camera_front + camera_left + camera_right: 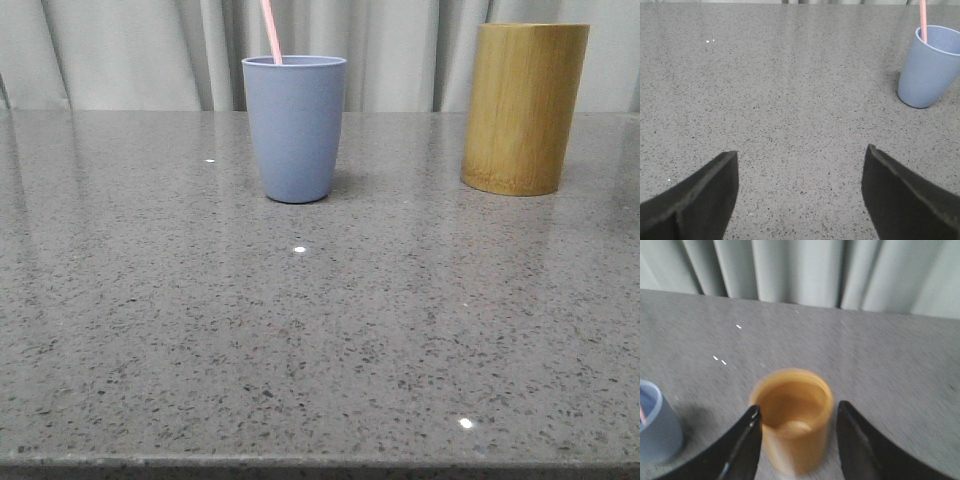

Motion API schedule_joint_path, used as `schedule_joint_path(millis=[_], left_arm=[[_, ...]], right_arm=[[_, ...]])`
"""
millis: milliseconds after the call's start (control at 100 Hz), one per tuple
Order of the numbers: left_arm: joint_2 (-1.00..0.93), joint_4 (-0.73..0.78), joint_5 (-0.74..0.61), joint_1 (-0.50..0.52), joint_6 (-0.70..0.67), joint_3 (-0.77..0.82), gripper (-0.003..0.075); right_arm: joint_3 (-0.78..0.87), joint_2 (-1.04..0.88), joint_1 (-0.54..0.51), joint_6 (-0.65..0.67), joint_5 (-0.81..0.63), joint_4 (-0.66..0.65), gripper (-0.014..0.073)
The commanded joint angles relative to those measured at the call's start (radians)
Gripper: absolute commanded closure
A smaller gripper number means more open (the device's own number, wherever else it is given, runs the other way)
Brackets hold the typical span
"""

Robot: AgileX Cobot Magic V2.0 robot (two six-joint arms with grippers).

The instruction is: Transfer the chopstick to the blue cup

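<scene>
The blue cup (295, 128) stands upright on the grey table, left of centre at the back. A thin pale pink chopstick (271, 31) stands in it, leaning left and running out of the top of the front view. Cup (930, 67) and chopstick (923, 20) also show in the left wrist view. My left gripper (800, 165) is open and empty over bare table, well short of the cup. My right gripper (797, 415) is open, above the bamboo cylinder (792, 417), whose mouth shows between the fingers; the view is blurred. The blue cup's edge (655, 427) shows there too. Neither gripper shows in the front view.
The tall yellow-brown bamboo cylinder (524, 108) stands at the back right of the speckled grey stone table (320, 330). I see no sticks inside it. Grey curtains (150, 50) hang behind the table. The table's front edge runs along the bottom of the front view.
</scene>
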Motion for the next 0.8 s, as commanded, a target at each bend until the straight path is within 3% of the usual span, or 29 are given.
schedule_joint_path(millis=[0, 390, 790], left_arm=[[0.006, -0.009, -0.076, 0.002, -0.001, -0.03, 0.0218], [0.006, -0.009, -0.076, 0.002, -0.001, -0.03, 0.0218], [0.006, -0.009, -0.076, 0.002, -0.001, -0.03, 0.0218]], right_arm=[[0.055, -0.127, -0.037, -0.002, -0.014, -0.031, 0.0232], [0.28, -0.556, -0.063, -0.002, 0.206, -0.091, 0.0232], [0.427, -0.677, -0.063, -0.002, 0.228, -0.092, 0.0232]])
